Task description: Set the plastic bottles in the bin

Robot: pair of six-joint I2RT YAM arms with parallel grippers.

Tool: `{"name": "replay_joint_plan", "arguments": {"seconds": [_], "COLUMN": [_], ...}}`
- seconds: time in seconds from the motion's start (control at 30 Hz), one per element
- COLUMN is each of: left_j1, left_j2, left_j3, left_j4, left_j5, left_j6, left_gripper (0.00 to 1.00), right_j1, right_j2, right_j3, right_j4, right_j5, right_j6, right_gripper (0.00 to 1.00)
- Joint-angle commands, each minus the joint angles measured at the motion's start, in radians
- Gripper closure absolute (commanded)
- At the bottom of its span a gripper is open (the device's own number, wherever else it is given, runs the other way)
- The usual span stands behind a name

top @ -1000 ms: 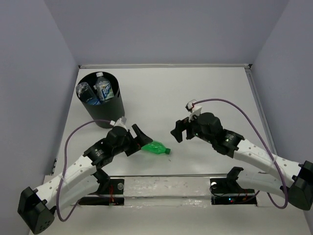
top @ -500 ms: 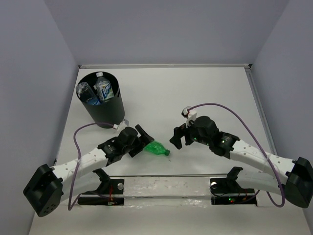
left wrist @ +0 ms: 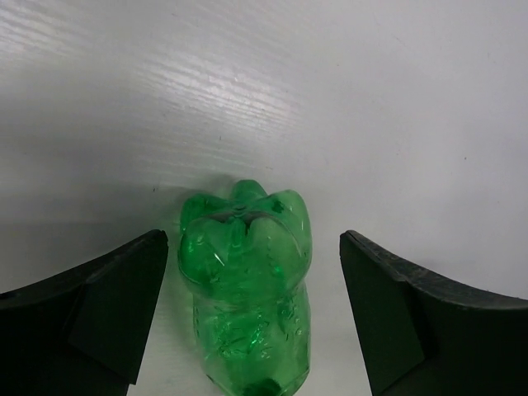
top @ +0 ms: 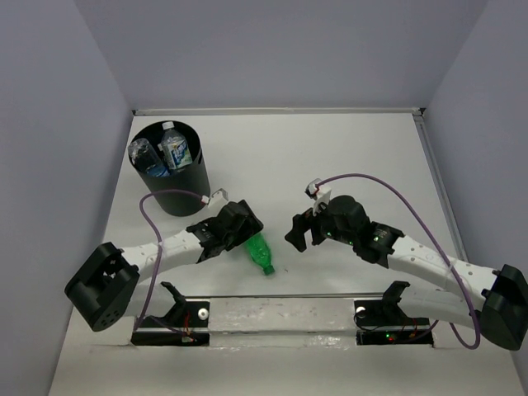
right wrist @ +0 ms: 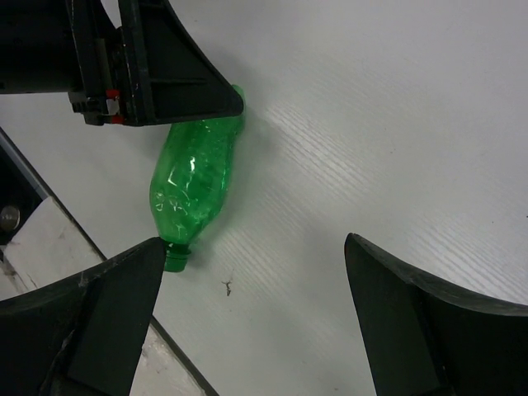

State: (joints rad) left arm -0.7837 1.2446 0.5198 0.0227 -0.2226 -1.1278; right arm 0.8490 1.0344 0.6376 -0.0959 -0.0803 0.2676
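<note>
Green bottle (top: 259, 254) lies flat on the worktop (top: 355, 157), cap at the near end and base at the far end. Its long axis runs near-to-far, leaning slightly left. Left pincer (top: 247, 229) is at the base, wide open, 1 finger each side, neither touching. It's the nearer arm and should only need to advance and close. Right pincer (top: 299, 233) is just right of the bottle, open and empty. Bin (top: 177, 198) is far left, with 2 labelled bottles (top: 175, 150) showing inside.
</note>
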Motion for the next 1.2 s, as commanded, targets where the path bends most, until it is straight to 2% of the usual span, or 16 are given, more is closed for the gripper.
{"name": "replay_joint_plan", "arguments": {"seconds": [0.0, 0.47, 0.57, 0.6, 0.67, 0.7, 0.77, 0.8, 0.93, 0.97, 1.0, 1.07, 1.1, 1.17], "left_j1": [-0.005, -0.005, -0.005, -0.005, -0.005, -0.005, -0.005, -0.005, -0.005, -0.005, -0.005, -0.005, -0.002, 0.007], "left_j2": [0.035, 0.113, 0.121, 0.121, 0.104, 0.095, 0.050, 0.030, -0.129, -0.160, -0.189, -0.265, -0.283, -0.309], "left_j3": [0.040, 0.025, 0.023, 0.023, 0.022, 0.023, 0.034, 0.058, 0.178, 0.251, 0.290, 0.367, 0.453, 0.593], "left_j4": [0.039, 0.112, 0.123, 0.123, 0.123, 0.117, 0.096, 0.053, -0.114, -0.191, -0.225, -0.268, -0.308, -0.352], "left_j5": [-0.100, -0.018, -0.009, -0.009, -0.011, -0.014, -0.026, -0.047, -0.147, -0.202, -0.202, -0.294, -0.329, -0.467], "left_j6": [0.060, 0.129, 0.135, 0.138, 0.143, 0.149, 0.161, 0.181, 0.258, 0.298, 0.298, 0.377, 0.410, 0.506], "left_gripper": [0.12, 0.17, 0.26, 0.35, 0.44, 0.56, 0.65, 0.70, 0.71, 0.71, 0.71, 0.71, 0.71, 0.71], "right_j1": [-0.007, -0.007, -0.007, -0.007, -0.007, -0.007, -0.007, -0.007, -0.007, -0.007, -0.007, -0.007, -0.007, -0.007], "right_j2": [-0.025, -0.076, -0.063, -0.060, -0.066, -0.076, -0.086, -0.099, -0.135, -0.142, -0.146, -0.152, -0.152, -0.155], "right_j3": [-0.015, -0.010, -0.007, -0.007, -0.007, -0.013, -0.018, -0.022, -0.045, -0.056, -0.056, -0.065, -0.068, -0.072], "right_j4": [0.059, 0.058, 0.058, 0.058, 0.059, 0.059, 0.061, 0.061, 0.071, 0.081, 0.081, 0.085, 0.091, 0.122], "right_j5": [-0.007, 0.005, 0.014, 0.013, 0.013, 0.014, 0.034, 0.039, 0.074, 0.083, 0.106, 0.111, 0.112, 0.122], "right_j6": [0.007, 0.013, 0.013, 0.015, 0.016, 0.018, 0.021, 0.019, 0.025, 0.025, 0.025, 0.028, 0.030, 0.032], "right_gripper": [0.06, 0.06, 0.06, 0.06, 0.06, 0.06, 0.06, 0.06, 0.06, 0.06, 0.06, 0.06, 0.06, 0.06]}}
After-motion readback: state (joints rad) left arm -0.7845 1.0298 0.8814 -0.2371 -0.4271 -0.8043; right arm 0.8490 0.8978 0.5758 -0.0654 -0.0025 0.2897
